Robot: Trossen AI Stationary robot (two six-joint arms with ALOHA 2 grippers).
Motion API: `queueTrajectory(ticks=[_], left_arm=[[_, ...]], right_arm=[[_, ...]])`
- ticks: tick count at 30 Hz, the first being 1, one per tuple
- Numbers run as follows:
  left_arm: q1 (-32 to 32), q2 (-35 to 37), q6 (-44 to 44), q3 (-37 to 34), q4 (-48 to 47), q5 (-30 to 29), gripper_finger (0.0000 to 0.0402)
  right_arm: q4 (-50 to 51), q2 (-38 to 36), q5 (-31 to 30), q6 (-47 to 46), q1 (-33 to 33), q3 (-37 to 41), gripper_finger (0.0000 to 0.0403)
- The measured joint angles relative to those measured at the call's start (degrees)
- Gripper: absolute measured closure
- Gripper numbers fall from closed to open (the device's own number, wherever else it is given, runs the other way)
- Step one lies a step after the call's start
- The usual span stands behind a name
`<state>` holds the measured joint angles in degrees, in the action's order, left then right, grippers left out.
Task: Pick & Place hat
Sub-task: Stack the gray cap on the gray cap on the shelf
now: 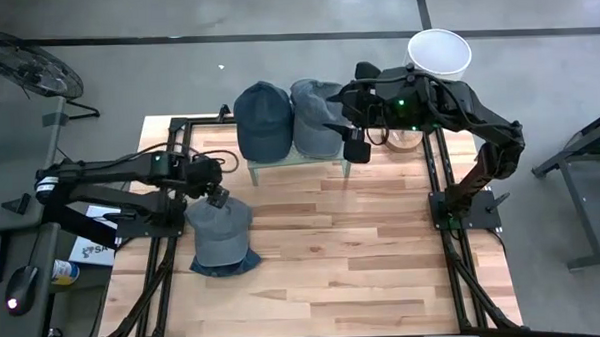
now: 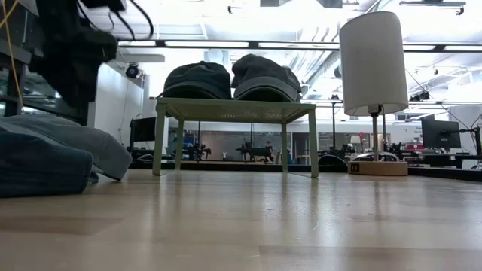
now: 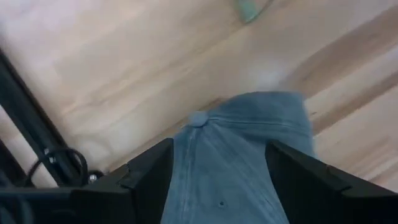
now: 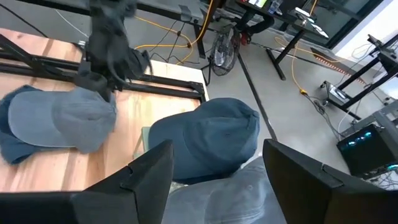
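Two hats already sit on the small green stand: a dark blue cap and a grey cap side by side. Left to move, by the look of it: the light grey-blue cap lying on the desk in front of the stand, on top of another dark blue cap whose edge pokes out under it. The left gripper is right over that top cap, fingers spread wide either side of the crown, nothing clamped yet. The right gripper hangs just beside the grey cap on the stand, fingers partly open and empty. The high, low and right wrist views show the stacked pair; the high and low views show the stand's legs and the white lamp beside the stand; the left wrist view alone shows the crown button.
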<state>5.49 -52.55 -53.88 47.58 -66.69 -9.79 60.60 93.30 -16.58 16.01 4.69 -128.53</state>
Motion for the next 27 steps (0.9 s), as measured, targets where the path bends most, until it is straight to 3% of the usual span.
queueTrajectory(ticks=[9,17,27], left_arm=[[8.6,-5.4,0.0,-4.6,3.0,6.8,0.0100],[11.1,-7.6,-4.2,-4.7,7.2,11.7,0.0098],[11.0,-15.0,-6.4,-4.7,7.3,11.3,0.0098]], right_arm=[[1.4,0.0,0.2,-3.1,-0.6,0.0,0.0164],[2.6,0.0,0.2,-4.6,-0.6,0.0,0.0164],[2.6,0.0,0.2,-4.1,-0.6,0.0,0.0164]])
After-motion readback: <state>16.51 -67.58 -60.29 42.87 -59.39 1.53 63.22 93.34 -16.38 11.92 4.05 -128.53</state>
